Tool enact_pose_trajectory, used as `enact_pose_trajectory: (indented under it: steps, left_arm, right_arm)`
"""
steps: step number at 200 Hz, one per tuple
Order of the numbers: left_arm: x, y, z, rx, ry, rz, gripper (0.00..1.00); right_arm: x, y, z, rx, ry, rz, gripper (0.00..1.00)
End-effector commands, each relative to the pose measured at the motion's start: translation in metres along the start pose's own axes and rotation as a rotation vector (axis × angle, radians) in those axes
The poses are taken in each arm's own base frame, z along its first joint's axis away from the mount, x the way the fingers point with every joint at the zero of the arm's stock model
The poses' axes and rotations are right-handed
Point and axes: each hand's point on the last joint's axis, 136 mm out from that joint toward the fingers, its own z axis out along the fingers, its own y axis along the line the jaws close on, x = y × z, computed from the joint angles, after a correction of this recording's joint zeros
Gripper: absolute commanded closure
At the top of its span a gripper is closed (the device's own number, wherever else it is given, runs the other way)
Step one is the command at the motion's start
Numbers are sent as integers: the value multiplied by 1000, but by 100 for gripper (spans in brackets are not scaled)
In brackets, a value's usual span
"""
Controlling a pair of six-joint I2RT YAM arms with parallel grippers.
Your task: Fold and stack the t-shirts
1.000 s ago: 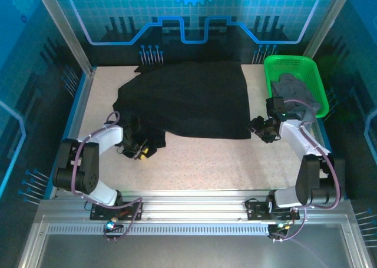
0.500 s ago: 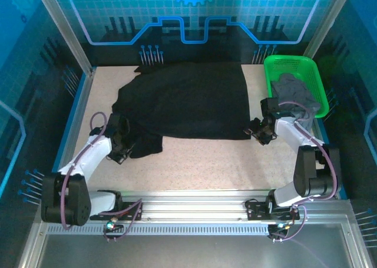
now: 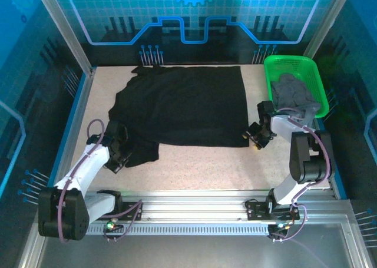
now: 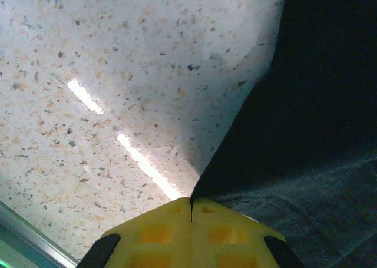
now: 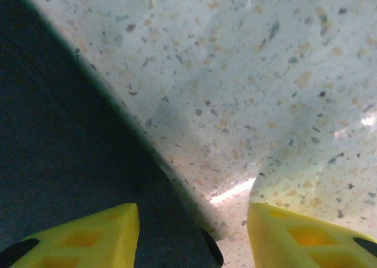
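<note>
Speckled table (image 3: 200,165), black t-shirt (image 3: 188,103) spread flat, green basket (image 3: 287,62) at corner

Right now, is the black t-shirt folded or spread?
Spread: black t-shirt lies flat across the table, near-left corner pinched by left gripper.

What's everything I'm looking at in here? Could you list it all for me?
black t-shirt: one, black, spread flat across the middle and far part of the table.
grey t-shirt: one, grey, bunched up inside the basket.
basket: one, green plastic mesh, far right corner of the table.
table: one, pale speckled top, under everything.
arms: two, white and black, bolted at the near edge, left arm and right arm.
left pincer: one, yellow fingers, shut on the near left corner of the black t-shirt.
right pincer: one, yellow fingers, open, straddling the edge of the black t-shirt at its near right corner.
</note>
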Motion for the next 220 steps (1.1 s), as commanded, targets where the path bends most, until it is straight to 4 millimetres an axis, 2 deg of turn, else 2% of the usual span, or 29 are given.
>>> enact_pose_trajectory:
  steps: [1, 55, 72, 87, 99, 110, 124, 150, 189, 203, 220]
  left_arm:
    - [9, 14, -1, -30, 33, 4, 100]
    - [20, 20, -4, -22, 72, -9, 100]
    - [26, 21, -4, -15, 94, -23, 100]
    - [32, 21, -4, -4, 121, -40, 100]
    - [36, 21, -5, 5, 143, -50, 100]
    - [41, 24, -7, -2, 159, -59, 100]
    - [46, 30, -11, -15, 172, -74, 100]
    - [55, 39, -20, -10, 177, -103, 100]
    - [74, 52, -34, 16, 221, -182, 100]
    - [81, 54, -36, 20, 231, -192, 100]
    - [87, 51, -29, 31, 250, -190, 100]
  right_arm:
    - [21, -6, -1, -21, 40, 52, 47]
    - [33, -3, 2, -21, 58, 46, 49]
    - [35, -2, 8, -19, 71, 57, 53]
    - [34, -1, 15, -16, 80, 73, 64]
    - [32, -1, 18, -2, 78, 81, 76]
    - [27, -6, 14, 40, 55, 76, 89]
    - [21, -16, 4, 95, 11, 61, 100]
    - [16, -37, -15, 151, -43, 34, 100]
    - [26, -64, -40, 208, -79, -28, 100]
    - [31, -69, -43, 201, -80, -42, 100]
    - [36, -70, -40, 194, -60, -52, 100]
